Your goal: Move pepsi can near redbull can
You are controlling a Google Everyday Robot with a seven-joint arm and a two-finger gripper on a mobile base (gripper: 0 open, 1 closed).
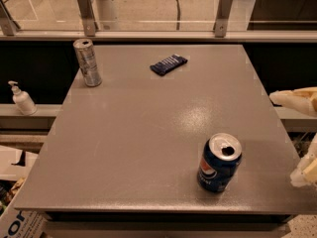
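Note:
The pepsi can (219,163), short and dark blue with an opened silver top, stands upright near the table's front right. The redbull can (87,62), slim and silver, stands upright at the far left corner. My gripper (303,132) is at the right edge of the view, just off the table's right side and to the right of the pepsi can. Its two pale fingers (293,96) are spread apart and hold nothing. It does not touch the pepsi can.
A dark blue snack packet (168,64) lies at the far middle of the grey table (148,133). A soap dispenser (22,99) stands on a ledge to the left. A glass railing with metal posts (223,11) runs behind the table. Cardboard boxes (15,202) sit at lower left.

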